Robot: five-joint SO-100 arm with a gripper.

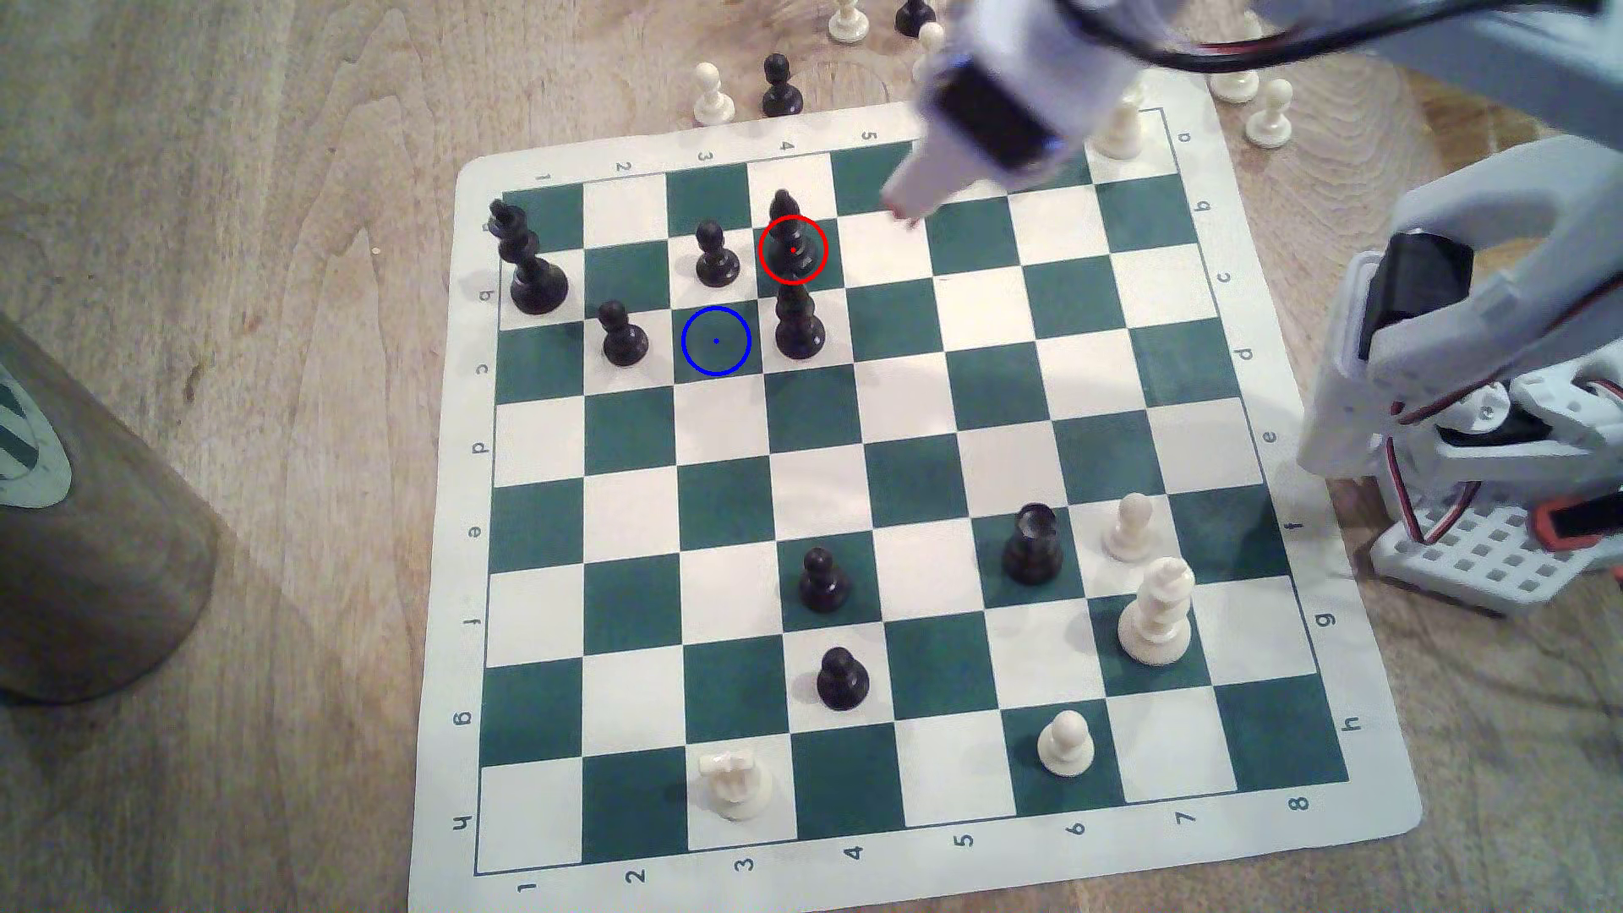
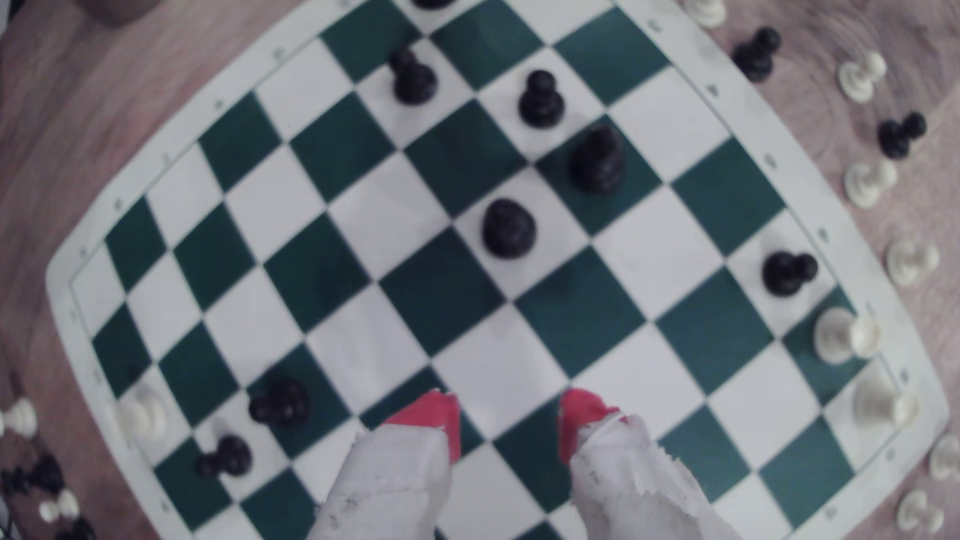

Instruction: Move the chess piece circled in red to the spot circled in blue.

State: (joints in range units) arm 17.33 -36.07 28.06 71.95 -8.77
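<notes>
Chessboard [image 1: 913,492]: green-and-white roll-up mat on a wooden table [image 1: 263,219], files numbered, ranks lettered. Clock directions taken from board centre, exterior view.

- 10 o'clock, near corner: tall black king [image 1: 525,263].
- 10–11 o'clock: two black pawns [image 1: 716,256] and two taller black pieces, [image 1: 622,335], [image 1: 797,323], close to one another.
- 6 o'clock: two black pawns [image 1: 823,581], [image 1: 841,680], on adjacent ranks.
- 4 o'clock: black rook [image 1: 1032,544]; beside it a white pawn [image 1: 1131,527] and white king [image 1: 1157,614].
- 5 o'clock: white pawn [image 1: 1065,744].
- 7 o'clock: white piece [image 1: 736,783], type unclear.
- 12 o'clock, off the mat: spare white and black pawns [image 1: 777,88].
- 9 o'clock, table edge: brown cup [image 1: 79,544], blurred.
</notes>
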